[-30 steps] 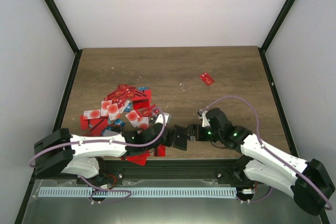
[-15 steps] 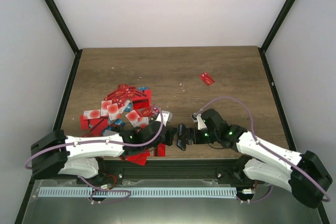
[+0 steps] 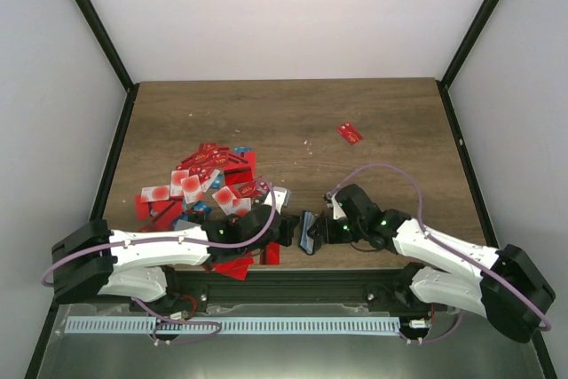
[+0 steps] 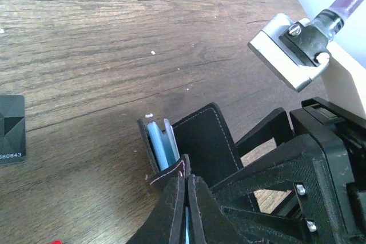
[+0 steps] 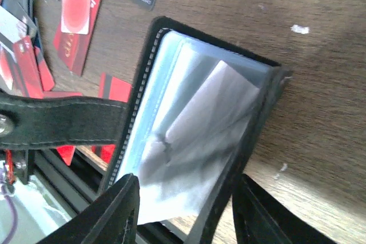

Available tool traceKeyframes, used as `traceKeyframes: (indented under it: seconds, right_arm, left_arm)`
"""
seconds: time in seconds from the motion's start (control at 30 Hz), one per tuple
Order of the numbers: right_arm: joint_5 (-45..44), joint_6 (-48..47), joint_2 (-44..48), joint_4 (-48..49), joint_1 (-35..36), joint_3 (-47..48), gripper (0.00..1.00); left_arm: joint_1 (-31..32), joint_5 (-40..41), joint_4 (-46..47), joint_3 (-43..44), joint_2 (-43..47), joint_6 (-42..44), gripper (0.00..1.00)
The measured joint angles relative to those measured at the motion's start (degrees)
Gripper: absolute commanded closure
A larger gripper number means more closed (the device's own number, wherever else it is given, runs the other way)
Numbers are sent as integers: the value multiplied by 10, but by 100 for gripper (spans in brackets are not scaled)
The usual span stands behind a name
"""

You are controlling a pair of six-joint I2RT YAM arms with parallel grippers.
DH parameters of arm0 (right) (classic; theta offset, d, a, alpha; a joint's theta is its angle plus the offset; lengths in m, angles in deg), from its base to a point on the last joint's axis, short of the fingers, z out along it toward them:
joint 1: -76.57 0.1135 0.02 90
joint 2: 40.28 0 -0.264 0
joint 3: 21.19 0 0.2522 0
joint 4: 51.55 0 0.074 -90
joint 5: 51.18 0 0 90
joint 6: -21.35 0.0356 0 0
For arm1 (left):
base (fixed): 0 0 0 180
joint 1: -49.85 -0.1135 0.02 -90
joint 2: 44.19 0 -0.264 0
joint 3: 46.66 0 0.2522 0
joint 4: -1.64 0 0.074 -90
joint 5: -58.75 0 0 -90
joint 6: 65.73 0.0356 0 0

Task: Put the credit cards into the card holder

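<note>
Unfolding is in hand: left gripper (image 4: 186,195) clamps tight on the card holder (image 4: 201,141), right gripper (image 5: 186,215) straddles its cover half-spread, grip unclear, so next comes a firm pull apart.

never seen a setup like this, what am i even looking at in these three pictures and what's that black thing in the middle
Two robot arms are bolted at the near edge of a wooden table. The wide picture looks down from above and behind them. The other two come from small cameras on each wrist. On the table lies a heap of credit cards, mostly red, with one red card apart, further back. The black thing is the card holder, a little wallet opened to show its clear sleeves. The left gripper is shut on its flap. The right gripper straddles the open holder; whether it presses it I cannot tell.
</note>
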Motion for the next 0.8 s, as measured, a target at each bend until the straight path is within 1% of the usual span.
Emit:
traceKeyframes:
  seconds: [0.13,0.2,0.33,0.43,0.5,0.6,0.73,0.8]
  right_arm:
    - [-27,2,0,-10,0,0,70]
    - [-39,-1,1,-16,0,0,72]
    - [-74,2,9,-40,0,0,70]
    - [-97,8,20,-57,0,0,66]
    - [-111,18,29,-68,0,0,61]
    - [-133,30,42,-87,0,2,58]
    - [-136,35,64,-105,0,19,58]
    - [-121,35,77,-98,0,25,58]
  left_arm:
    - [0,4,-4,0,6,0,96]
    - [0,10,-9,0,10,-1,96]
    - [0,31,-27,-3,28,-5,96]
    - [0,50,-39,-12,42,-10,96]
    - [0,58,-46,-22,51,-15,96]
    - [-1,63,-52,-38,61,-21,96]
    - [-1,65,-55,-47,63,-23,96]
    - [-1,65,-55,-48,61,-23,96]
